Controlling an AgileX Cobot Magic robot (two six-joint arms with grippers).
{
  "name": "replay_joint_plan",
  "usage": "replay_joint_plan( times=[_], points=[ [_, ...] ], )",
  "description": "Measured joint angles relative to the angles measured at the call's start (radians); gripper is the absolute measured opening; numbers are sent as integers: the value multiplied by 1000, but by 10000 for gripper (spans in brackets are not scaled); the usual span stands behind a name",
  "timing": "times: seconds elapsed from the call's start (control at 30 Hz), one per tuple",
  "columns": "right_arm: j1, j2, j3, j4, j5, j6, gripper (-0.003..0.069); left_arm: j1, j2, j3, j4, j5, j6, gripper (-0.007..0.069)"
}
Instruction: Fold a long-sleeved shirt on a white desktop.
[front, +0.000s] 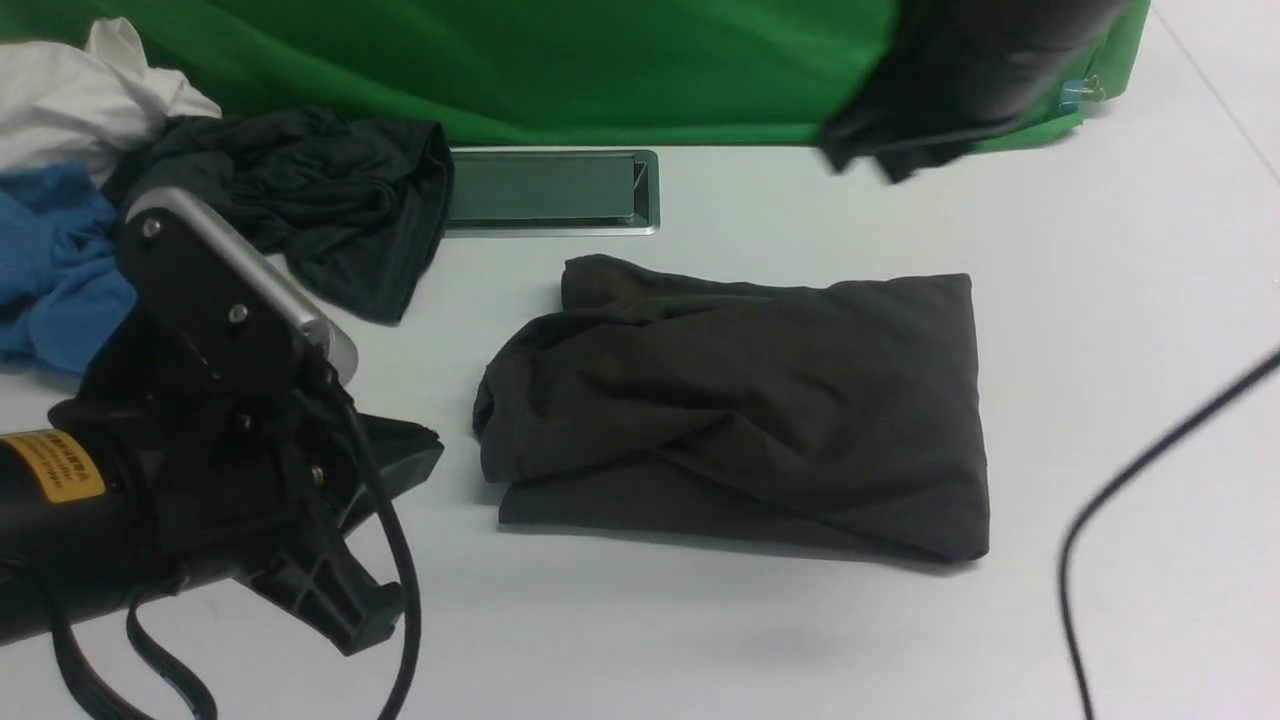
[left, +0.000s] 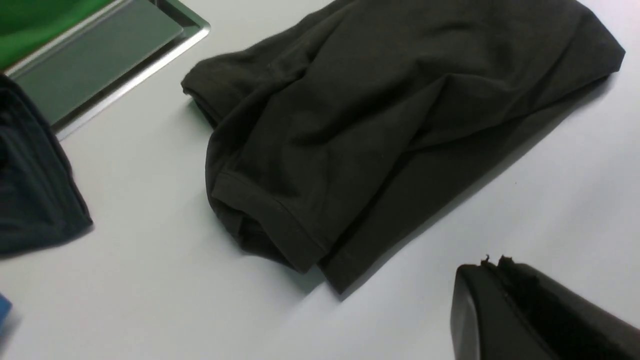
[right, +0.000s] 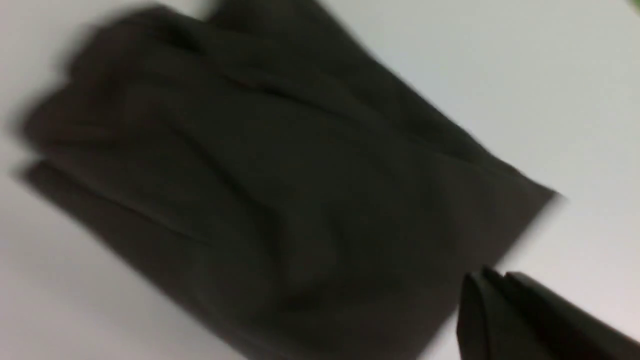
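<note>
The long-sleeved shirt (front: 740, 410) lies folded into a thick dark brown-black rectangle in the middle of the white desktop (front: 700, 640); its logo is hidden. My left gripper (front: 425, 450) hovers high to the left of the bundle, shut and empty, apart from the cloth. In the left wrist view the shirt (left: 375, 125) lies beyond the closed left gripper (left: 492, 262). My right gripper (front: 850, 150) is raised at the far right, blurred, away from the shirt. In the right wrist view the right gripper (right: 487, 275) is shut on nothing above the shirt (right: 275, 190).
A silver-framed grey hatch (front: 545, 190) sits behind the shirt. A black-grey garment (front: 330, 200), a blue garment (front: 50, 260) and a white cloth (front: 80, 90) are piled at the far left. A green backdrop (front: 550, 60) closes the back. A black cable (front: 1100, 500) hangs at the right.
</note>
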Motion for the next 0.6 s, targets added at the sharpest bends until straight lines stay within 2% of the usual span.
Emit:
replay_joint_plan(
  times=[0.23, 0.37, 0.43, 0.6],
  points=[
    [-153, -72, 223, -22, -129, 85, 30, 0, 0, 0, 0, -2, 3, 19],
    [-235, -51, 324, 52, -223, 123, 40, 0, 0, 0, -3, -7, 3, 19],
    [-260, -29, 348, 102, -263, 128, 77, 0, 0, 0, -7, -14, 4, 19],
    [-283, 44, 355, 217, -329, 96, 254, 0, 0, 0, -8, -22, 4, 19]
  ],
)
